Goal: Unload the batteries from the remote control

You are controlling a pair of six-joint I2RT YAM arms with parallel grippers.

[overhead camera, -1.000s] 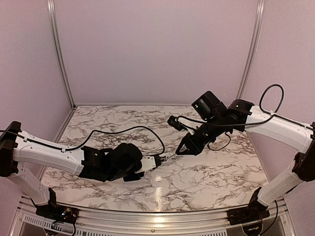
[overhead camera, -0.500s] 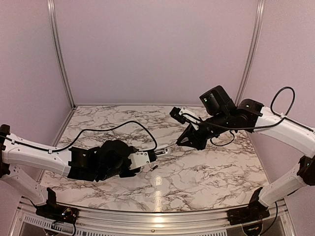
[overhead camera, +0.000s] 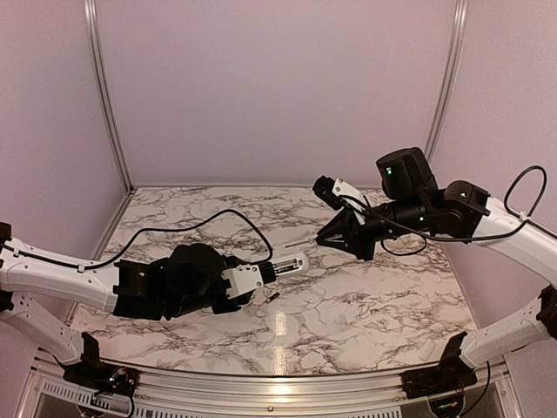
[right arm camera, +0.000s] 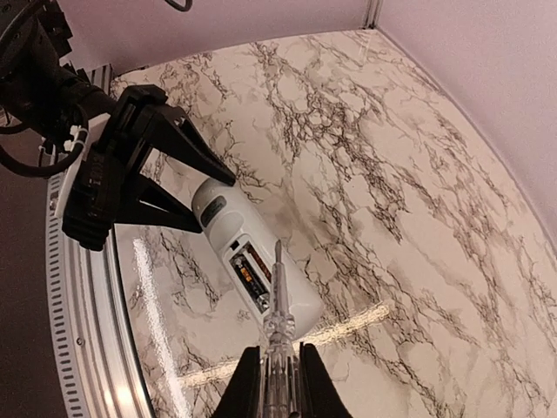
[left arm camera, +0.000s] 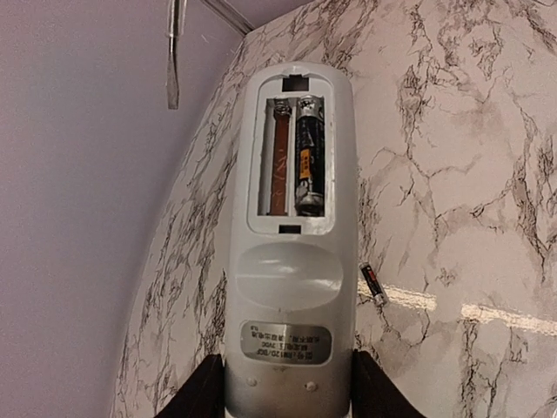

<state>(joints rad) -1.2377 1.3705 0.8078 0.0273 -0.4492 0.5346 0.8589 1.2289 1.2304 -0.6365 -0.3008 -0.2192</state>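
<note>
Your right tool (overhead camera: 323,239), pressed tight on the screwdriver (right arm camera: 277,296), has drawn back and up from the remote (overhead camera: 287,263) it was working at a second ago, so blade and remote are now well apart. Your left tool (left arm camera: 291,387) still pinches the remote's lower end, back face up, and seems to hold it off the surface (overhead camera: 374,305). One loose battery (overhead camera: 272,296) lies on the surface just below it, so half the job looks done. The left wrist view shows what the overhead one cannot: the open bay with one slot bare and the seated battery (left arm camera: 309,157) still in the other. The right wrist view shows the blade off to the side of that bay
</note>
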